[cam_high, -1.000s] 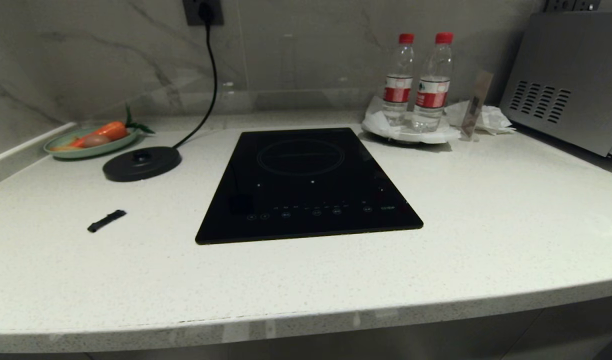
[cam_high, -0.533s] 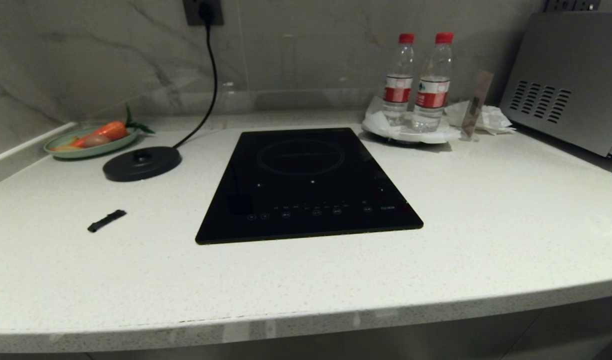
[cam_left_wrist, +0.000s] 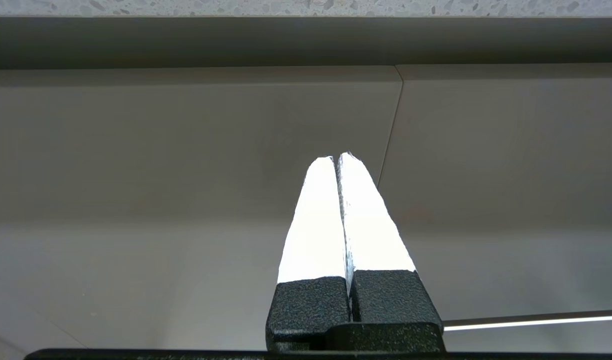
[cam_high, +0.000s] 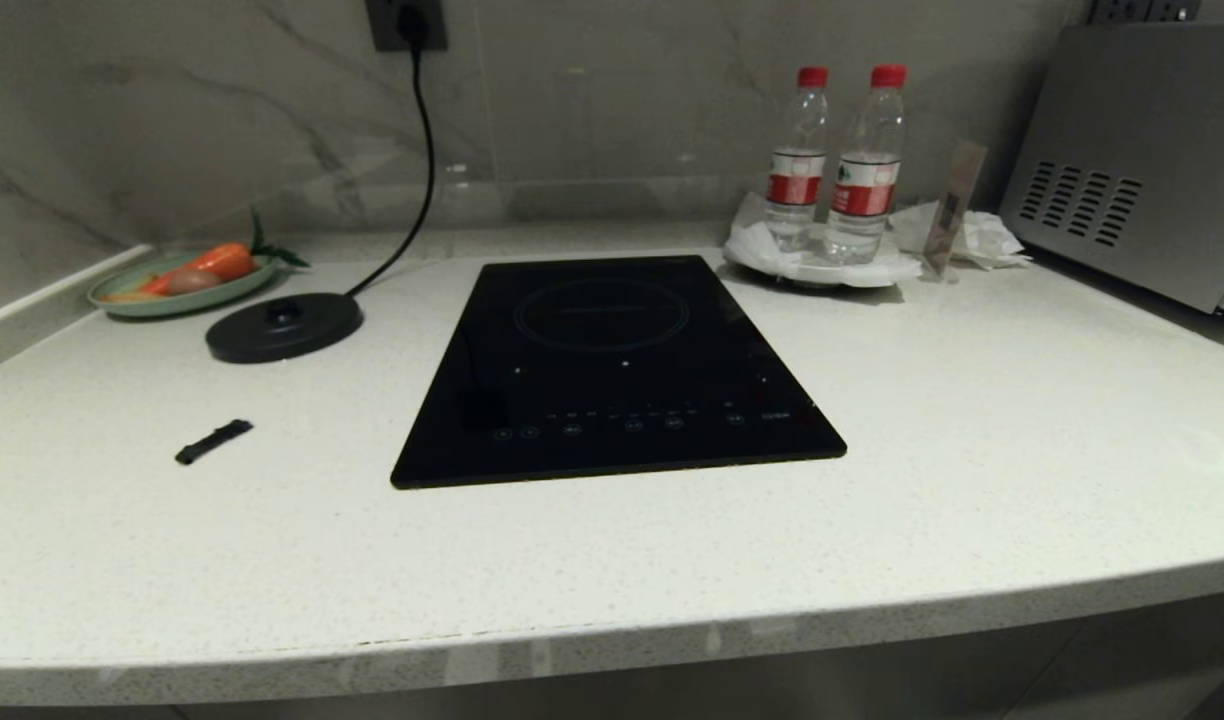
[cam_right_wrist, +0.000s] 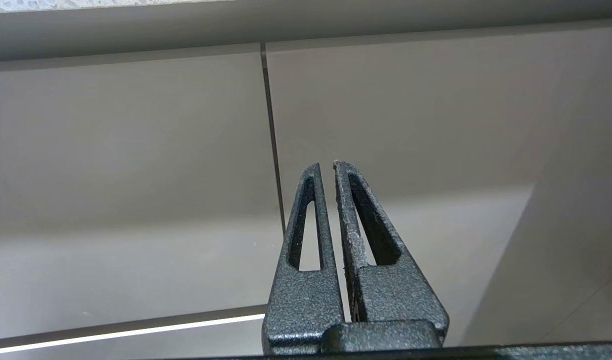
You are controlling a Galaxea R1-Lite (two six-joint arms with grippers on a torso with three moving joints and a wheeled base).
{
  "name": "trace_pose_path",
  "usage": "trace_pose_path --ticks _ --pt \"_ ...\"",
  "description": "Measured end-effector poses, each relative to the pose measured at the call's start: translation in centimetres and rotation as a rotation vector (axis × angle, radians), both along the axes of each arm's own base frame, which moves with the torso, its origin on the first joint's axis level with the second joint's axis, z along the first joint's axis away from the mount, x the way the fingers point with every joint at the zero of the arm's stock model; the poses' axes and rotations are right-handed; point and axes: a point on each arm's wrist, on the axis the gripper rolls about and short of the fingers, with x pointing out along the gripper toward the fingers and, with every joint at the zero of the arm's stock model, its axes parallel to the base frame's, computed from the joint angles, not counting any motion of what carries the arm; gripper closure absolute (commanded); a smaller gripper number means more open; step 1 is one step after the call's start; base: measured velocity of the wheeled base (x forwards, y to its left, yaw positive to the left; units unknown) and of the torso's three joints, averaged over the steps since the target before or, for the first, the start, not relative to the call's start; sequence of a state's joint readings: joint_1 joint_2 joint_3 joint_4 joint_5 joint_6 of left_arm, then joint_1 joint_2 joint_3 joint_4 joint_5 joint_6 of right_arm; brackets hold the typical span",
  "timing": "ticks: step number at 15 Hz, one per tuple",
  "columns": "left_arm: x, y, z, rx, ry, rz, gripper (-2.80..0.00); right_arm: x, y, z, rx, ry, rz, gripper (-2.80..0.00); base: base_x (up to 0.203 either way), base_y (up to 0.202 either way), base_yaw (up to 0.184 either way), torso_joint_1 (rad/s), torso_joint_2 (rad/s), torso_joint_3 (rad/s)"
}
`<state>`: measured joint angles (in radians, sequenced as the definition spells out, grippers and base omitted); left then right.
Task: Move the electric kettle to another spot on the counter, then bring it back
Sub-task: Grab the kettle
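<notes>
**Both grippers parked below the counter, kettle out of sight**

Head view: the counter carries a black induction hob at its middle. To the left, the round kettle base sits bare, its cord running up to a wall socket. A green plate with a carrot lies behind it, and a small black strip lies nearer the front edge. Two water bottles stand at the back right beside a grey appliance. The electric kettle appears in no view, and neither arm shows here.

Left wrist view: the left gripper has its fingers pressed together, holding nothing. Ahead of it are grey cabinet doors; above it runs the counter's speckled edge.

Right wrist view: the right gripper is likewise closed (only a hairline slit between the fingers) and empty, facing the same cabinet fronts under the counter.
</notes>
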<state>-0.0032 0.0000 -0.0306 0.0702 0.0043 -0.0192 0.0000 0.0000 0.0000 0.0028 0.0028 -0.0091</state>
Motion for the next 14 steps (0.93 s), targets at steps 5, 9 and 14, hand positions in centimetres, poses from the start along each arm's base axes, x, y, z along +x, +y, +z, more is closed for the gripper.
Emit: trace_pose_path --ticks 5,9,14 --pt "0.00 0.00 0.01 0.000 0.000 0.000 0.00 0.00 0.00 0.00 0.001 0.000 0.000 0.00 0.000 0.000 0.000 0.000 0.00 0.000" --pt "0.00 0.00 0.01 0.000 0.000 0.000 0.00 0.00 0.00 0.00 0.000 0.000 0.000 0.00 0.000 0.000 0.000 0.000 0.00 0.000" --pt "0.00 0.00 0.01 -0.001 0.000 0.000 0.00 0.00 0.00 0.00 0.000 0.000 0.000 0.00 0.000 0.000 0.000 0.000 0.00 0.000"
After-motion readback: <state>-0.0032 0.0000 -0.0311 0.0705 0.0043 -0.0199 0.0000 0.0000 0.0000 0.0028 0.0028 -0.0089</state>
